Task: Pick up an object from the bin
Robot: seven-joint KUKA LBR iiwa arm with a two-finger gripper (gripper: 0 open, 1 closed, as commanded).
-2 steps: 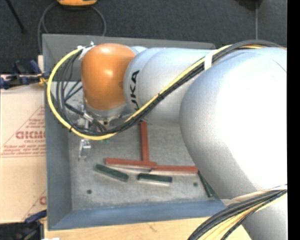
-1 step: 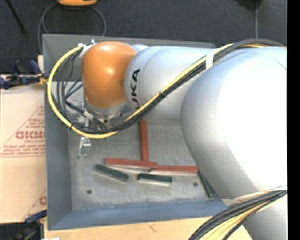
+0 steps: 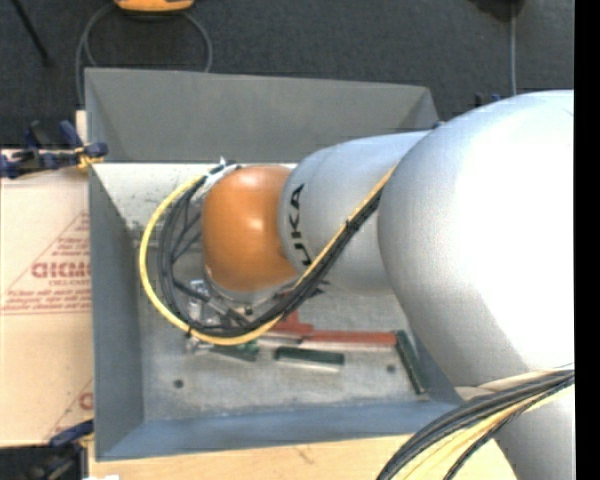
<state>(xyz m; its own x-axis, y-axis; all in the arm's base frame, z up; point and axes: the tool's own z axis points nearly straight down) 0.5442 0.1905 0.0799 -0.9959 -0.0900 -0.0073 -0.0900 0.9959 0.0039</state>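
the arm's orange wrist cover (image 3: 242, 230) hangs low in the grey bin (image 3: 115, 368), with the gripper (image 3: 205, 330) down near the floor toward the front left corner. just beside it, along the front wall, lie a red stick (image 3: 345, 337) and a dark green pen-like thing (image 3: 308, 358). a dark strip (image 3: 412, 361) lies by the front right corner.

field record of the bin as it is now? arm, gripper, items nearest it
bin: grey metal bin, arm enters from the right
wrist: orange wrist cover above left-centre floor, cables looped round it
tool: gripper low, under the cover
nearest: red-orange strip; dark green bar in front of it
other: dark slim stick by right wall
held: cannot tell
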